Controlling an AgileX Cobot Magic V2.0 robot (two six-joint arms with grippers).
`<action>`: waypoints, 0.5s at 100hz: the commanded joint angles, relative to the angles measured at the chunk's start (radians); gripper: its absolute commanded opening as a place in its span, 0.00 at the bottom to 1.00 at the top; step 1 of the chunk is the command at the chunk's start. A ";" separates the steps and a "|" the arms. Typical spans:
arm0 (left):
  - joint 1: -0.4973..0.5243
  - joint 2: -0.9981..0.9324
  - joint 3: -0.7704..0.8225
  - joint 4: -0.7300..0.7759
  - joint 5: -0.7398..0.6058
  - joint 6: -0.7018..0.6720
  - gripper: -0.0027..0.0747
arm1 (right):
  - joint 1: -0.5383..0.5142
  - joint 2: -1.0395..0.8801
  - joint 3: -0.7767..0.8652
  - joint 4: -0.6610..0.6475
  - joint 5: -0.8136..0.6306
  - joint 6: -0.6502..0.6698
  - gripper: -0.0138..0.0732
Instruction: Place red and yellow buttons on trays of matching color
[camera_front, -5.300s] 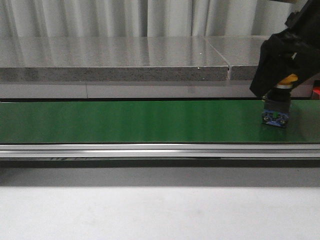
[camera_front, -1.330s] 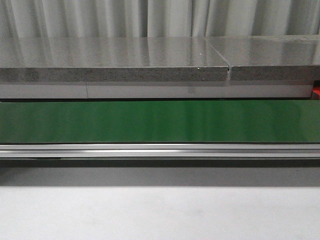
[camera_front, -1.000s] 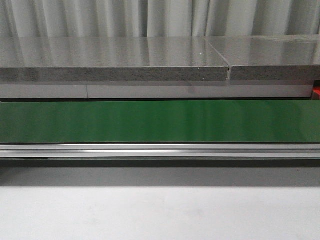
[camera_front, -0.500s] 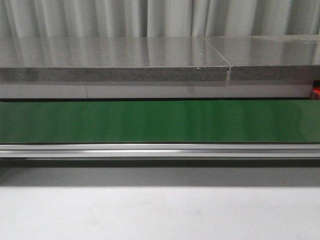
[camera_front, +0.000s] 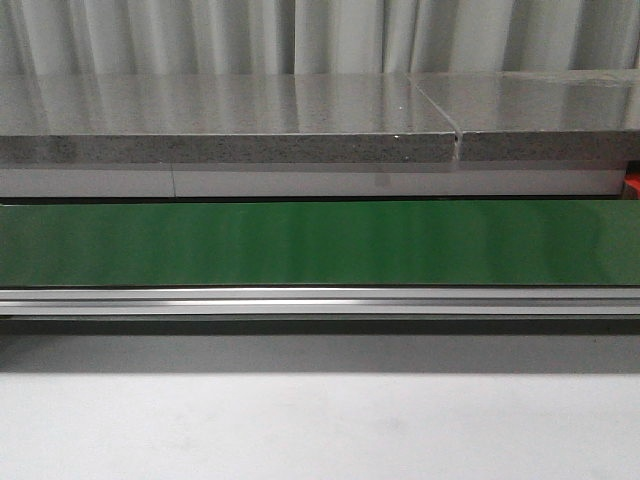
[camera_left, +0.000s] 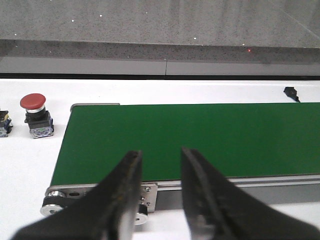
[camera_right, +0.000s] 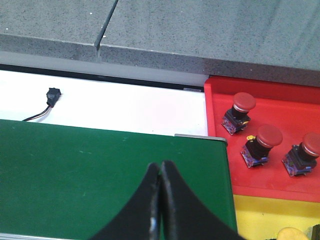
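Note:
In the right wrist view, three red buttons (camera_right: 240, 112) (camera_right: 260, 144) (camera_right: 303, 153) sit in the red tray (camera_right: 280, 100). Beside it lies the yellow tray (camera_right: 255, 217), with a yellow button (camera_right: 294, 234) at the picture's edge. My right gripper (camera_right: 160, 167) is shut on nothing, above the green belt (camera_right: 100, 170). In the left wrist view, one red button (camera_left: 35, 115) stands on the white surface beside the belt's end (camera_left: 200, 135). My left gripper (camera_left: 161, 156) is open and empty over the belt's near edge. Neither arm shows in the front view.
A second button base (camera_left: 4, 123) shows at the picture's edge beside the red button. A black cable plug (camera_right: 52, 96) lies on the white strip behind the belt. A grey stone ledge (camera_front: 230, 115) runs behind the green belt (camera_front: 320, 243). The belt's metal rail (camera_front: 320, 300) fronts it.
Much earlier the right gripper held a yellow button over the belt's right end in the front view. It has left that view, and the left gripper is now opening.

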 joint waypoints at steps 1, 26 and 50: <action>-0.009 0.006 -0.029 -0.018 -0.059 -0.002 0.65 | 0.001 -0.006 -0.025 0.014 -0.072 -0.012 0.08; -0.009 0.006 -0.029 -0.021 -0.072 -0.002 0.79 | 0.001 -0.006 -0.025 0.014 -0.072 -0.012 0.08; 0.019 0.043 -0.048 0.007 -0.210 -0.142 0.79 | 0.001 -0.006 -0.025 0.014 -0.072 -0.012 0.08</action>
